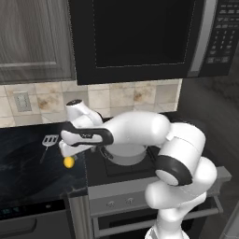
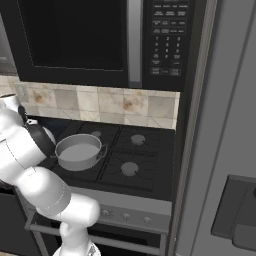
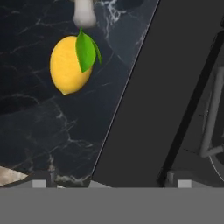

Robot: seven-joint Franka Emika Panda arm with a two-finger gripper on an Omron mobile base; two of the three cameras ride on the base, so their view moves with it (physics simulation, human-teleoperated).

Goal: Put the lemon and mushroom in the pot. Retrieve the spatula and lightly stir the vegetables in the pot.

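Note:
The yellow lemon (image 3: 68,65) with a green leaf lies on the black marble counter (image 3: 39,118), near the counter's front edge (image 1: 69,162). My gripper (image 3: 109,181) hangs just above it and a little to the stove side, open, with nothing between its fingertips (image 3: 39,181). A pale stem at the top edge of the hand view looks like the mushroom (image 3: 84,13), touching the lemon's leaf end. The spatula (image 1: 49,140) lies on the counter, left of my hand (image 1: 71,150). The grey pot (image 2: 78,151) stands on the front left burner, partly behind my arm (image 1: 126,154).
The black stove top (image 2: 135,160) borders the counter on the right, and its edge runs up through the hand view (image 3: 144,87). A microwave (image 1: 140,37) hangs overhead. A tall grey fridge (image 2: 225,150) stands right of the stove. A tiled wall (image 1: 116,98) closes the back.

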